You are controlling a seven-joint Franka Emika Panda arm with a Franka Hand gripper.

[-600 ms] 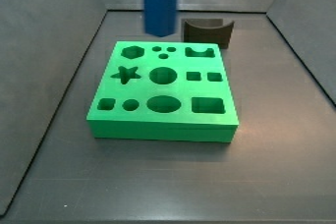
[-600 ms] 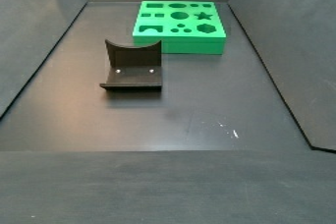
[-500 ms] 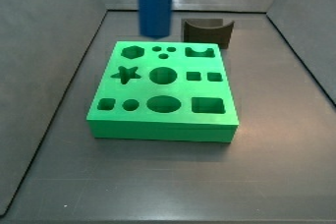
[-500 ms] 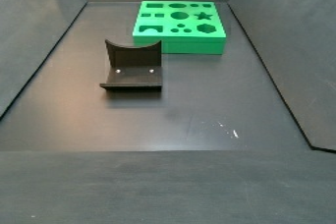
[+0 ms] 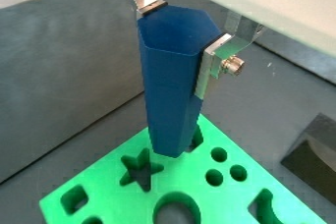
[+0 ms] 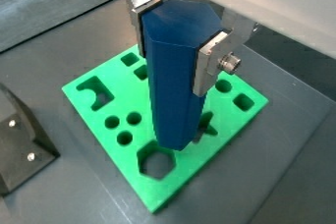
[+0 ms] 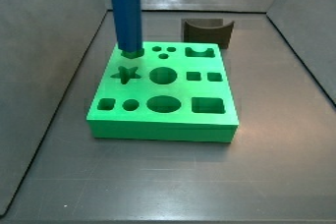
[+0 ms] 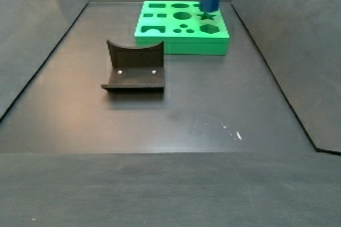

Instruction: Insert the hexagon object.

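Gripper (image 5: pixel 184 36) above the green board (image 7: pixel 164 118), its 2 silver fingers (image 6: pixel 210 59) clamped on the upper end of the hexagon object (image 5: pixel 171 85). Blue bar (image 7: pixel 125 12) held upright, lower end at the board's far-left corner beside the star hole (image 7: pixel 126 74). Fixture (image 8: pixel 134 69) standing apart on the dark bench (image 8: pixel 173 121).

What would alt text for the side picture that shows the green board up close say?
A tall blue hexagon peg stands upright with its lower end at the back corner of a green board full of shaped holes. A dark brown notched block sits behind the board; the gripper is out of frame.
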